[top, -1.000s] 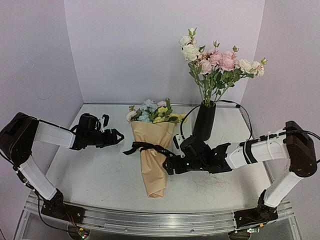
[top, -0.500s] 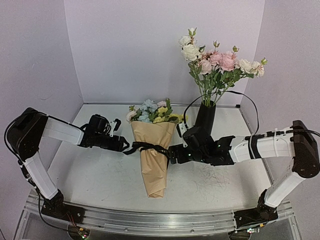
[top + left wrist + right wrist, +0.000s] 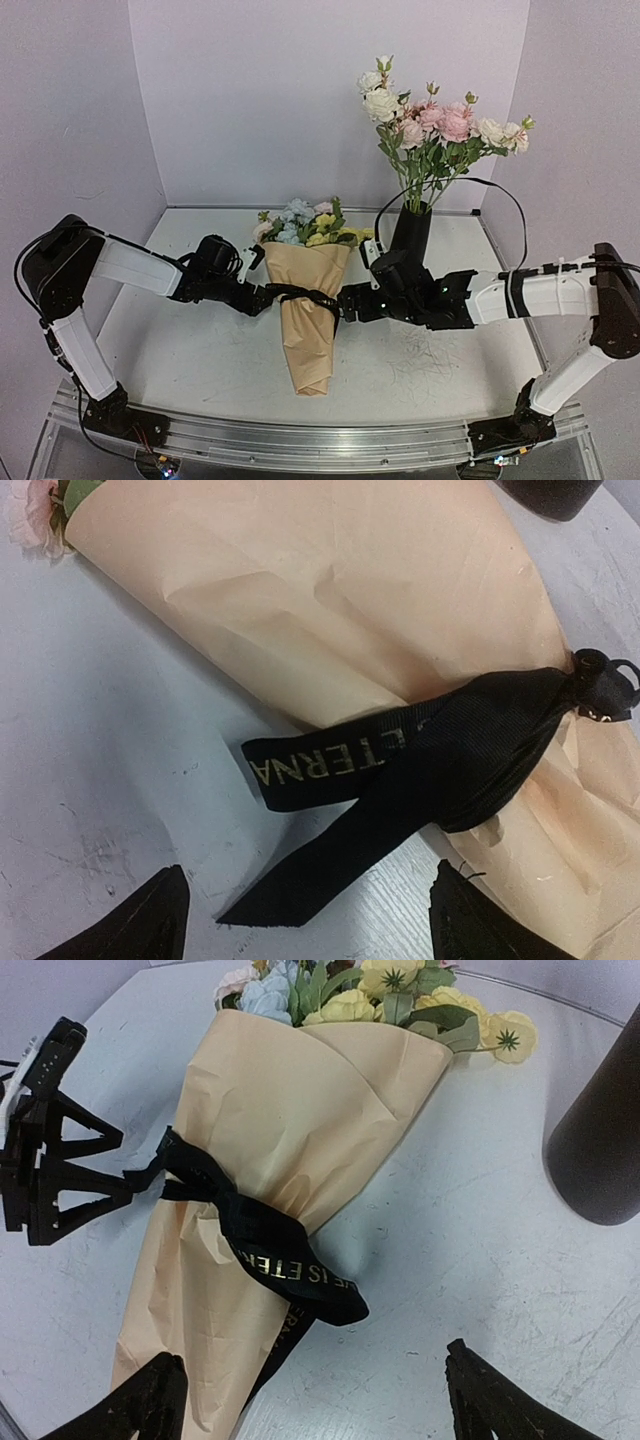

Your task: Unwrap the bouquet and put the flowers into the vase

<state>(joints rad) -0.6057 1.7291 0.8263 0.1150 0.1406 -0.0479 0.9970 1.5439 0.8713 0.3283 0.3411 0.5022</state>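
The left arm has reached inward and the right has moved toward the back wall since a second ago, so the left gripper (image 3: 258, 298) and right gripper (image 3: 346, 305) now flank the bouquet (image 3: 305, 335) at its black ribbon bow (image 3: 300, 294). It lies flat on the table (image 3: 190, 350), blooms toward the back wall, near the vase (image 3: 410, 240). Left jaws stand spread, a ribbon tail (image 3: 300, 880) lying loose between the fingertips. Right jaws are spread too, the lettered loop (image 3: 300, 1275) just ahead of them, unpinched.
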